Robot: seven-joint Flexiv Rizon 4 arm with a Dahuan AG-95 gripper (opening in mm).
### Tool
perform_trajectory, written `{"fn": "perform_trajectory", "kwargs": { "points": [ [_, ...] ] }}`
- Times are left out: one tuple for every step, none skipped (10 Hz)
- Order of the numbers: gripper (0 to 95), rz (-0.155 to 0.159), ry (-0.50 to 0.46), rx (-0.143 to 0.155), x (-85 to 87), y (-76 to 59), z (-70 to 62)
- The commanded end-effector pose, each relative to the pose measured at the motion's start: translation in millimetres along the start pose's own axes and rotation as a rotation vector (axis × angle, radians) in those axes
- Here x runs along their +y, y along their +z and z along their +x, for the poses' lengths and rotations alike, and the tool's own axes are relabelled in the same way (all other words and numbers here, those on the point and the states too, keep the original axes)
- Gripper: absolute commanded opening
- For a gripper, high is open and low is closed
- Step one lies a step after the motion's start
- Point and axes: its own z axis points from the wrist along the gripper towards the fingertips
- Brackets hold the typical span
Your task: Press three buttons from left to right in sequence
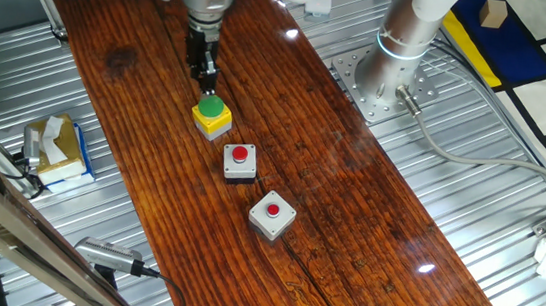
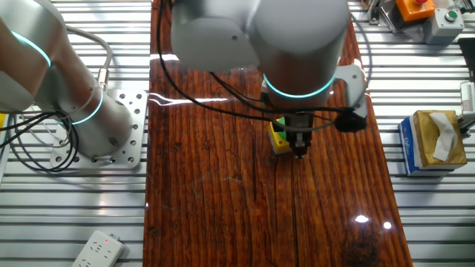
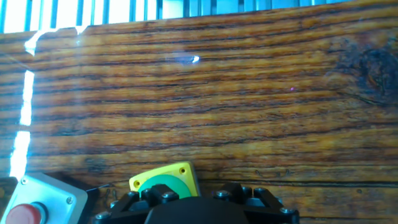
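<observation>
The gripper (image 1: 205, 79) is hanging right over the green button (image 1: 212, 106) on the yellow box (image 1: 212, 120). Whether its jaws are spread or pressed together cannot be told. The two red buttons (image 1: 241, 154) (image 1: 272, 210) are sitting apart from it.

The gripper (image 3: 196, 208) sits over the yellow box (image 3: 163, 179) with green button (image 3: 163, 186).

Bright even overhead light, white glare spots on glossy wooden tabletop (image 1: 351, 181), soft short shadows, hand view slightly blurred
</observation>
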Motion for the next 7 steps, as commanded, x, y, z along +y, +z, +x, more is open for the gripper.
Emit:
{"fn": "perform_trajectory", "kwargs": {
  "points": [
    [57.0,-0.002,-0.008,-0.002,-0.4,2.6,0.3],
    [57.0,-0.004,-0.025,0.003,-1.0,6.7,1.4],
    [57.0,-0.009,-0.034,0.009,-1.5,9.3,1.7],
    [57.0,-0.009,-0.036,0.012,-1.7,10.7,1.9],
    [57.0,-0.011,-0.044,0.026,-1.8,11.1,1.9],
    [57.0,-0.012,-0.051,0.034,-1.8,11.1,1.9],
    [57.0,-0.012,-0.055,0.039,-1.7,11.1,2.1]
  ]
}}
